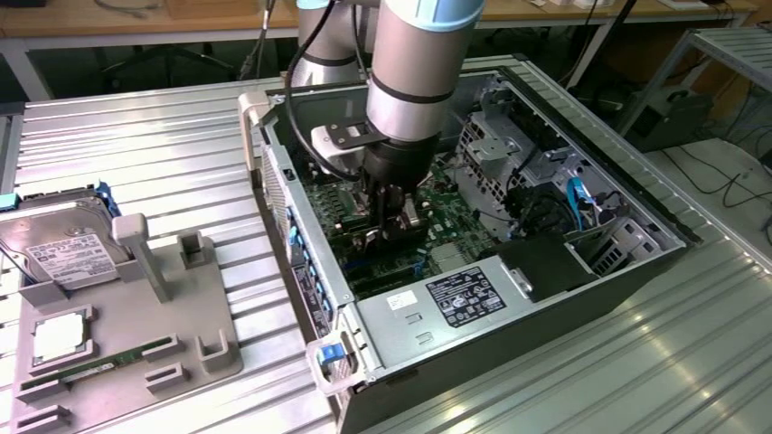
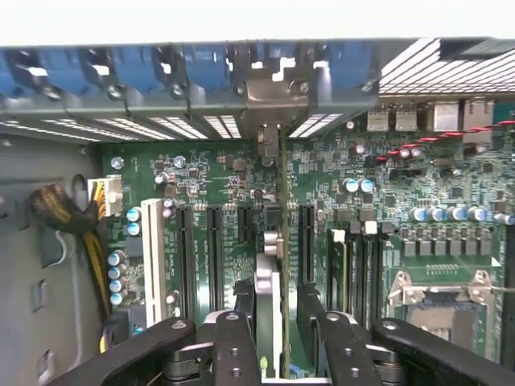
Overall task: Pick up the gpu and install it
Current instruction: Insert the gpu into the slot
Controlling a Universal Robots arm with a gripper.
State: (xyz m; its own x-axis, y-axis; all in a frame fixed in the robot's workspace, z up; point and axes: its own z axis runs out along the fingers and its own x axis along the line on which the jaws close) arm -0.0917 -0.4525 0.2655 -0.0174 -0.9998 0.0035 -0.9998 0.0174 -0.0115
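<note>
An open computer case (image 1: 627,212) lies on its side on a ribbed metal tabletop (image 1: 145,154), its motherboard (image 1: 453,221) facing up. To the exterior view's left a grey holder (image 1: 133,334) carries a hard drive (image 1: 61,253) and a thin RAM stick (image 1: 90,369).

The robot arm (image 1: 410,72) reaches straight down into the case. Its end effector (image 2: 278,322) is part open around the gpu's upper edge, not gripping it, one black finger (image 2: 233,338) beside each flat face.

The pick-up looks done: the card is off the tabletop and inside the case. Installing appears to be under way. In the wrist view the card stands on edge over the motherboard, in the row of long black slots (image 2: 216,249), between two of them or over one; whether its lower edge is fully seated cannot be told.

The gpu's long axis runs parallel to the slots, level with the board. Its far end points at the case's rear wall, where the silver bracket (image 2: 270,96) meets the blue-latched slot openings (image 2: 145,72). Its flat faces are upright.
</note>
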